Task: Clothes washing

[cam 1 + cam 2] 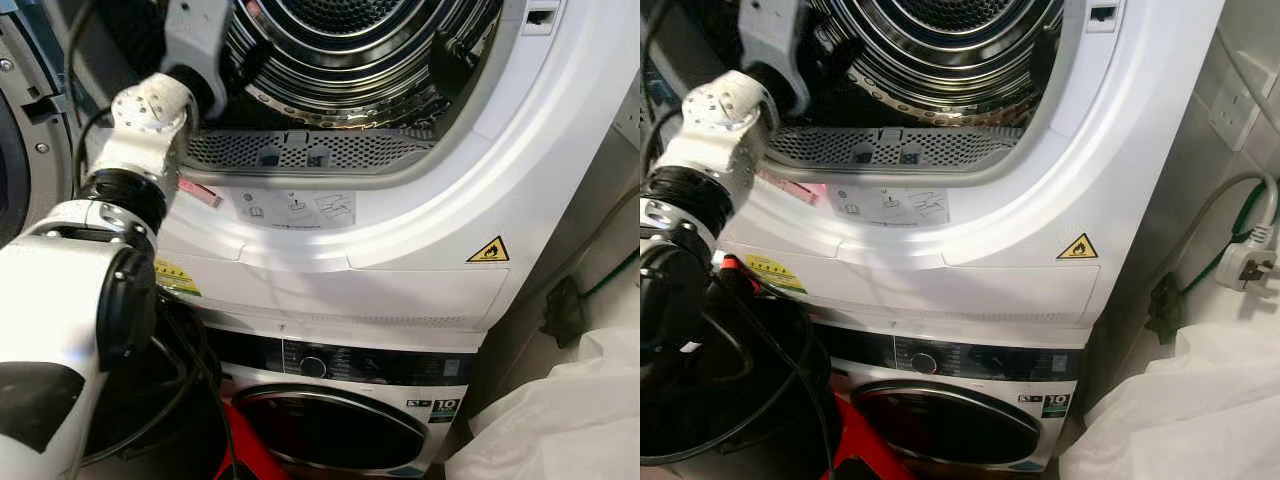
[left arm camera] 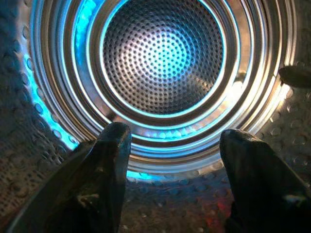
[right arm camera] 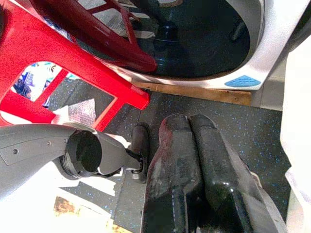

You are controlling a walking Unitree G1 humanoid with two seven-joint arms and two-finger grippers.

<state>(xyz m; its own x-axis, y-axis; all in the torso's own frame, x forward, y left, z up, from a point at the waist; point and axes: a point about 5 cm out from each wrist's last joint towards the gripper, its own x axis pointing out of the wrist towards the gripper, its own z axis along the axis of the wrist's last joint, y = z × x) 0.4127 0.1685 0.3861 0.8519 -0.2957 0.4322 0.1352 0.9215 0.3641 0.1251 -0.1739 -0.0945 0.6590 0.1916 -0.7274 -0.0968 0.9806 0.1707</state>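
Observation:
The upper machine's steel drum (image 1: 350, 60) stands open, ringed by its white front (image 1: 420, 230). My left arm (image 1: 150, 120) reaches up into the left side of the opening. Inside, my left gripper (image 2: 172, 141) is open, with nothing between its black fingers (image 2: 109, 160), and faces the perforated back wall (image 2: 163, 53) lit blue. My right gripper (image 3: 189, 126) hangs low over the speckled floor with its fingers pressed together, near the lower washer's dark round door (image 3: 194, 43).
A perforated lint filter (image 1: 300, 150) lines the opening's lower edge. The lower washer (image 1: 330, 425) has a dial panel. A red plastic stool (image 3: 58, 63) stands before it. A white sheet or bag (image 1: 560, 420) lies on the right, by a plug and cables (image 1: 1250, 265).

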